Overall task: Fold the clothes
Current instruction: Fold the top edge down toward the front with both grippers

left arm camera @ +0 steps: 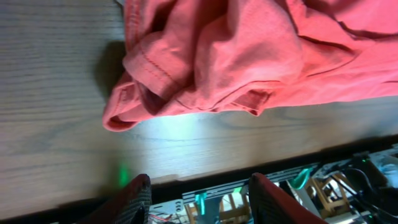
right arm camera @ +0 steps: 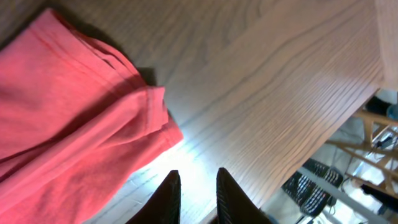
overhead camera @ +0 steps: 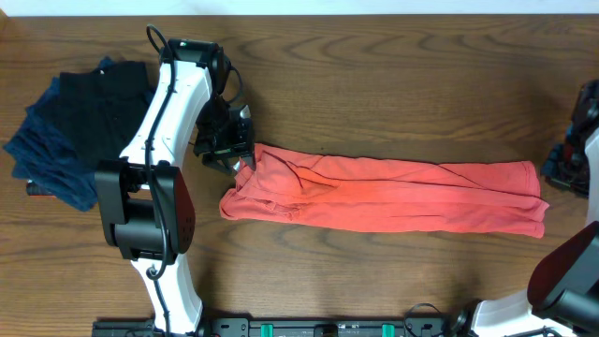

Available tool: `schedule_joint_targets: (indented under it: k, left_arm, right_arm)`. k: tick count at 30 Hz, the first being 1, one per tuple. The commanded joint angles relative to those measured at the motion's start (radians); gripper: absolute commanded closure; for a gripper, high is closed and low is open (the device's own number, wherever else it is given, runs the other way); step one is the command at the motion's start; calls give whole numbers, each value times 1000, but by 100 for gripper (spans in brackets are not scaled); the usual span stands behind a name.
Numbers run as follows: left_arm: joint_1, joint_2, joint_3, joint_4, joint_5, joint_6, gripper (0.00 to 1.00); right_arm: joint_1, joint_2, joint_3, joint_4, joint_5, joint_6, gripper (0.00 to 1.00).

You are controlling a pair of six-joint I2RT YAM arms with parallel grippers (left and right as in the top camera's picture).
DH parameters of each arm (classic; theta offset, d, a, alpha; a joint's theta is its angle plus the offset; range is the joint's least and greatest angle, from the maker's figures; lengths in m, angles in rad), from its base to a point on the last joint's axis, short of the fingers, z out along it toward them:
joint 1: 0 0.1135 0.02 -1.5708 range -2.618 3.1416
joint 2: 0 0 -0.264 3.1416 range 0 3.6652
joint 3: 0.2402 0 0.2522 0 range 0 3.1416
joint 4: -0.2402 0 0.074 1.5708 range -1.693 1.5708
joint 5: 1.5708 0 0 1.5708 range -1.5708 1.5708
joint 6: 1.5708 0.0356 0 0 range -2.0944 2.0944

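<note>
Dark navy and black folded garments (overhead camera: 56, 131) lie partly hidden behind the left arm. The left fingers (left arm camera: 273, 199) are partly apart and empty at the end of the red-orange cotton T-shirt (overhead camera: 393, 192). It lies as a long folded strip across the brown wooden bench (overhead camera: 393, 84), its lettering hidden. The right fingers (right arm camera: 168, 196) are narrowly parted and empty, and are cropped in the overhead view.

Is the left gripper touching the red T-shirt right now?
Apart. Left wrist view: bare table shows between the open left gripper and the T-shirt.

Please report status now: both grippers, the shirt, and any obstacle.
Left gripper open, empty, at left end of T-shirt. Right gripper narrowly open, empty, near its right end. T-shirt lies as long strip. Dark garments far left, clear of it.
</note>
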State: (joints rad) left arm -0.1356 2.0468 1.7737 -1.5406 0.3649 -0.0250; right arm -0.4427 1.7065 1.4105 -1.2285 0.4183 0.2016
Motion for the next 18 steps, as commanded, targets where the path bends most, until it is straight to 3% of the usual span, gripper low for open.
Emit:
schedule_joint_targets:
  k: [1,9,18]
  left_arm:
    - [2,-26,0,3,-29,5,48]
    - [-31,-101,-1,127,28,5,48]
    - [-151,-99,-175,335,-29,-41,48]
  right_arm:
    - [-9,-5,-1,-7,-68,1,80]
    - [-9,-5,-16,-2,-315,-106,70]
    - [-9,-5,-150,76,-322,-106,67]
